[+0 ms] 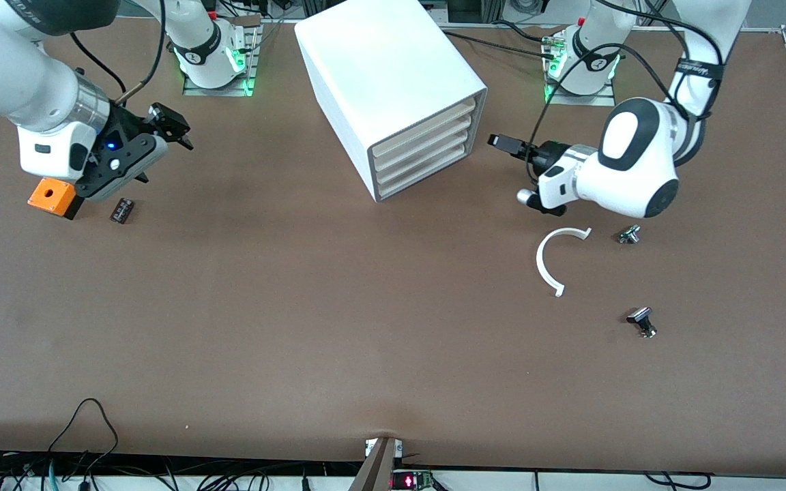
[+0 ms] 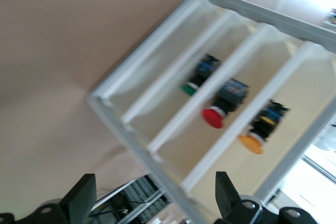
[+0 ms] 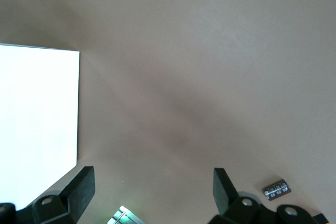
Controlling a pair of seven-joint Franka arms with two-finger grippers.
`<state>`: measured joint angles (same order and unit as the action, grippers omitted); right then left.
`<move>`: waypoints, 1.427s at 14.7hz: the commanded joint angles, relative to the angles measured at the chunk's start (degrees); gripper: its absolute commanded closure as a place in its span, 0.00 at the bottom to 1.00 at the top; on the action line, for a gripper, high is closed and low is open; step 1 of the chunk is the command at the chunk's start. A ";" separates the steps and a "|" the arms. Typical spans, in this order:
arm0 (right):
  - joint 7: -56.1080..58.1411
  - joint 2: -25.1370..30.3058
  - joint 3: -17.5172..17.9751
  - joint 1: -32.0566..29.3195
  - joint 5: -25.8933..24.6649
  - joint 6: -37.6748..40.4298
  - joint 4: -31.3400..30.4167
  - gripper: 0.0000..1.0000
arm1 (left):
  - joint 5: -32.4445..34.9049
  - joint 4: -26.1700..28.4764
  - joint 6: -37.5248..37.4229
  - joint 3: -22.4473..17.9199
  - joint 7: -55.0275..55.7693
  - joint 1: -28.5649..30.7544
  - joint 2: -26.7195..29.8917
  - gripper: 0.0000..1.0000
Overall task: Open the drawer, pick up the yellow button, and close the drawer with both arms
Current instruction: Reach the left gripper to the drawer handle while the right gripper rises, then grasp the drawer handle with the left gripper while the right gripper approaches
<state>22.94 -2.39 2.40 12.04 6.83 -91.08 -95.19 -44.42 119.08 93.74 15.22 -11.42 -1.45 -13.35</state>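
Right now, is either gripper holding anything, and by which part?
Nothing is held. The left gripper is open facing the drawer fronts; the right gripper is open over bare table.

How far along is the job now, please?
Nothing looks done yet: the drawer is shut, and the orange button sits inside the cabinet. In hand: the open left gripper faces the drawer fronts. The right gripper, open, moves near the orange box. Opening, taking, closing all remain.
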 commanded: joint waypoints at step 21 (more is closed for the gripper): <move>36.82 -15.89 1.02 18.02 -5.00 0.28 22.16 0.00 | -11.57 8.45 4.16 8.07 -10.46 -1.80 2.01 0.93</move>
<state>57.13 -17.59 2.90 29.90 0.60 -92.48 -74.44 -54.70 125.32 97.85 22.43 -21.81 -3.61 -13.84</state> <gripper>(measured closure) 0.000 0.709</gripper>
